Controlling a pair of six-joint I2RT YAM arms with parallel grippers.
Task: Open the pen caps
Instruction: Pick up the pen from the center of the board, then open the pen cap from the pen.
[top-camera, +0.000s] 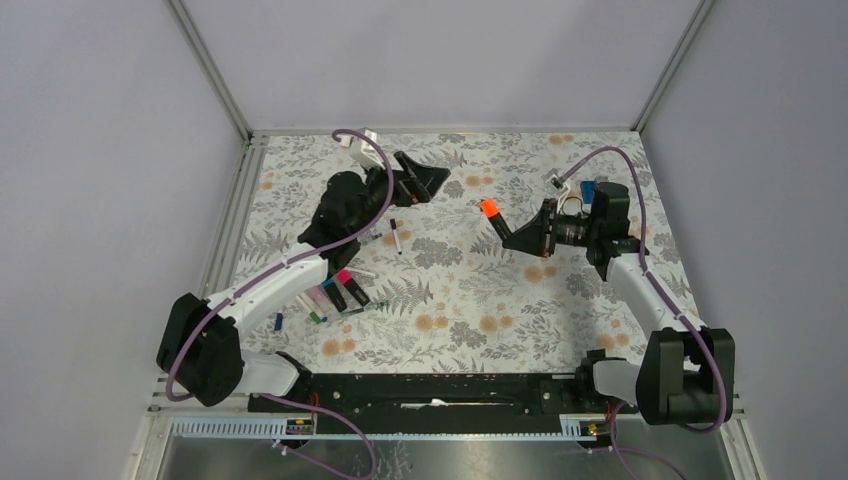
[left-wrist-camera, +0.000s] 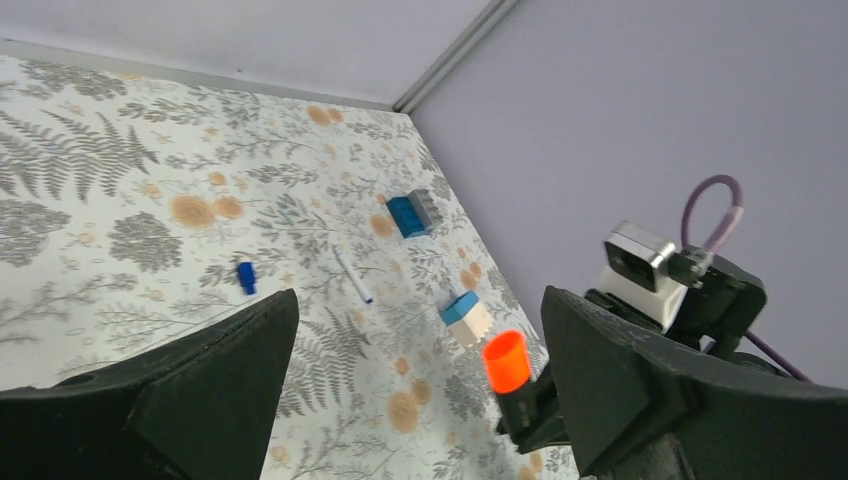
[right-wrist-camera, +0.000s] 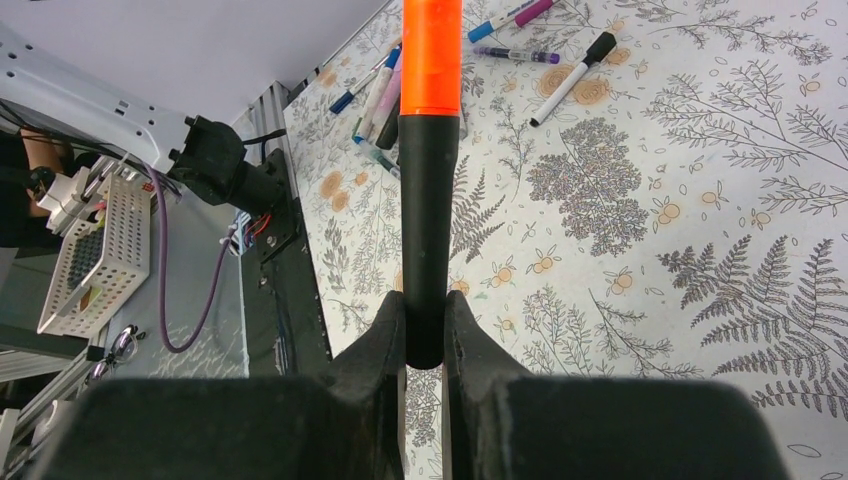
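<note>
My right gripper is shut on the black barrel of a chunky highlighter. It holds the highlighter off the table, and the orange cap still sits on the far end. My left gripper hangs open and empty. In the left wrist view the orange cap shows near the right finger, not between the jaws. More capped pens lie in a cluster under the left arm, among them one with a pink cap.
A thin white pen lies alone mid-table. A loose small blue cap rests nearby. A blue block and a blue-and-white block sit by the right wall. Another small blue piece lies near the left arm.
</note>
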